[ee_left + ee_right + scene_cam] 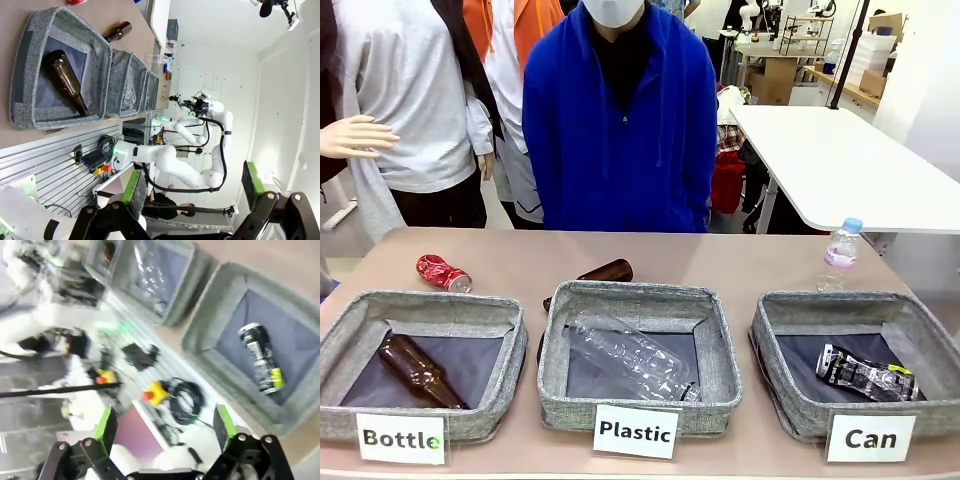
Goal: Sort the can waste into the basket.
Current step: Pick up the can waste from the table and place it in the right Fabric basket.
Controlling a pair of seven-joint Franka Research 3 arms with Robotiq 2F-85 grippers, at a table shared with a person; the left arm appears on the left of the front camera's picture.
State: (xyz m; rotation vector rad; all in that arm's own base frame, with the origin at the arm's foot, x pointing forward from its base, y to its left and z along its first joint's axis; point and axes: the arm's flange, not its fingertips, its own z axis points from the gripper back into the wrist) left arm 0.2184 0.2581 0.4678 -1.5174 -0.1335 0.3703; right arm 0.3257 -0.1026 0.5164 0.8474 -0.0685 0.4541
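Observation:
The grey basket (840,299) marked "Can" stands at the front right, and a dented black-and-silver can (868,377) lies on its dark bottom. A crushed red can (443,272) lies on the table behind the "Bottle" basket (430,301). The blurred right wrist view looks down from above and to the side of the Can basket (204,326), with the black-and-silver can (260,358) inside it. My right gripper (165,424) is open and holds nothing. My left gripper (192,184) is open and empty too, well away from the Bottle basket (27,65).
A brown bottle (418,370) lies in the Bottle basket, and another brown bottle (605,272) lies behind the "Plastic" basket (630,292). That basket holds a clear bottle (635,358). A small clear bottle (841,250) stands behind the Can basket. A person in blue (620,120) stands at the far side.

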